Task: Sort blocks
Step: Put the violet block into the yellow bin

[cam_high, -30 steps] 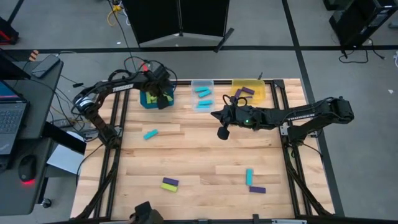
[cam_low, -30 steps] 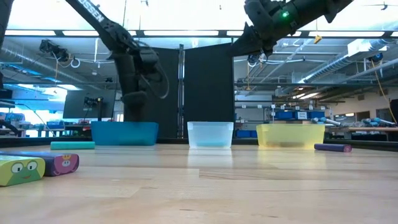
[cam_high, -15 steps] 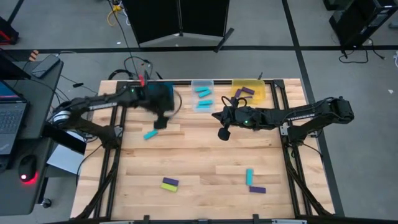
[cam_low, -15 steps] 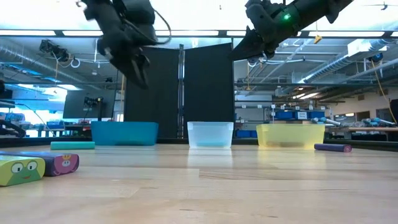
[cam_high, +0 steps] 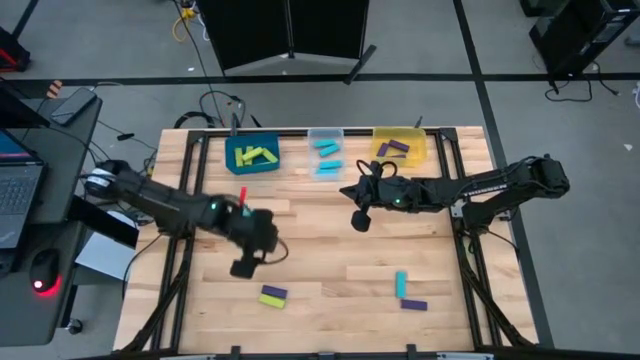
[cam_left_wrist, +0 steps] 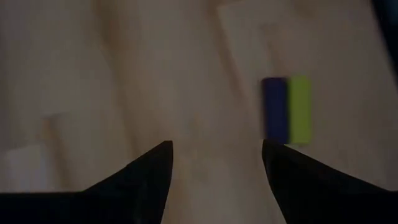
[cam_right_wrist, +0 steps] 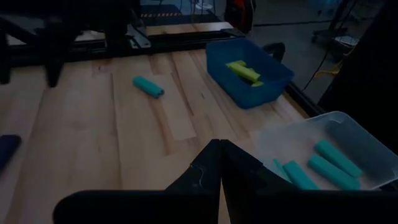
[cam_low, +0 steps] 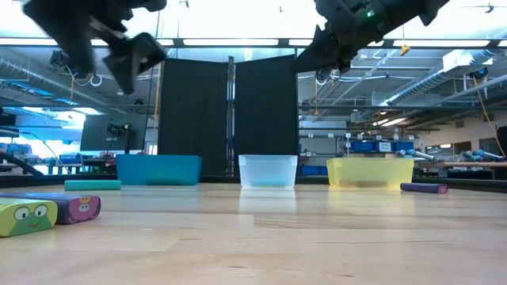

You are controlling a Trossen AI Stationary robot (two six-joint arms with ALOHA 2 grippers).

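Left claw (cam_high: 246,266) spread, empty, close to purple block (cam_high: 268,291) touching lime block (cam_high: 274,299) near worktop (cam_high: 320,250) front edge.

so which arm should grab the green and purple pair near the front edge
Left, probably. The left gripper is open near the green and purple blocks, and its wrist view shows them. The right gripper, closed and empty, is farther back, toward the bins.

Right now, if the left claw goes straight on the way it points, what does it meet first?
Unclear; it may meet the bare table top first, or the purple and lime pair of blocks, which lies ahead and to the right of the open left claw.
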